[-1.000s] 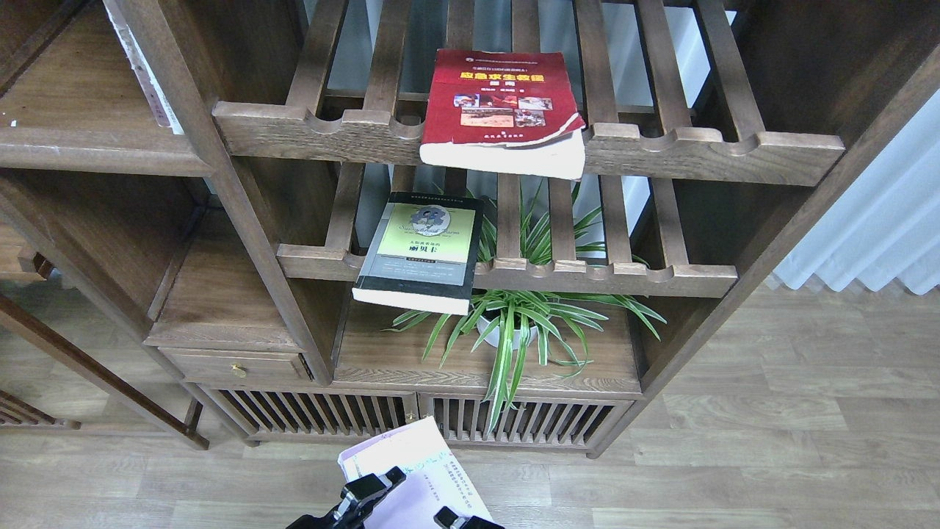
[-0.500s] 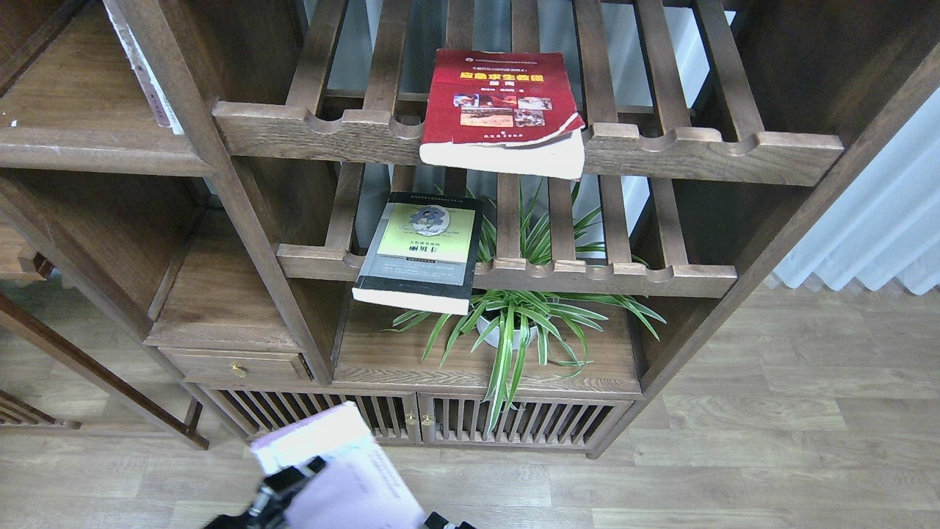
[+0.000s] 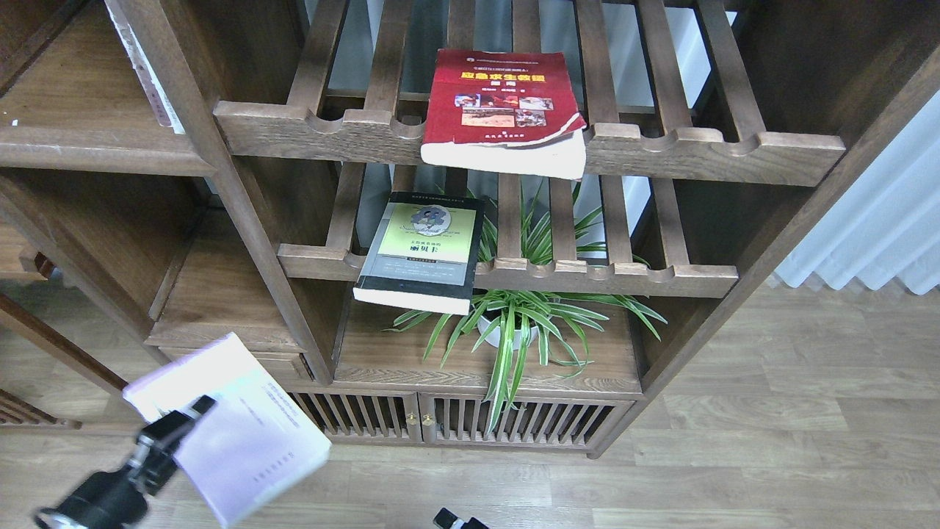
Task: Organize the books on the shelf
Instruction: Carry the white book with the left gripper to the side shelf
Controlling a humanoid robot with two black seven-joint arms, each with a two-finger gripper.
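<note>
My left gripper (image 3: 182, 425) is shut on the pale lavender-white book (image 3: 235, 433) and holds it tilted in the air at the lower left, in front of the bookcase's small drawer. The thick red book (image 3: 503, 110) lies flat on the upper slatted rack and overhangs its front rail. The black-grey book with the yellow-green panel (image 3: 422, 250) lies on the lower slatted rack and also overhangs. A solid plank shelf (image 3: 88, 147) with a rounded front edge is at the upper left. Only a black tip of my right gripper (image 3: 457, 521) shows at the bottom edge.
A potted spider plant (image 3: 514, 323) stands on the bottom board under the racks. A lower plank compartment (image 3: 220, 301) sits above a small drawer with a brass knob. A white book spine (image 3: 147, 73) leans in the upper-left compartment. Slatted cabinet doors (image 3: 411, 419) and a wood floor lie below.
My left gripper has carried the lavender-white book from the bottom centre to the left and upward, toward the left side of the bookcase. The two books on the racks have not moved.
</note>
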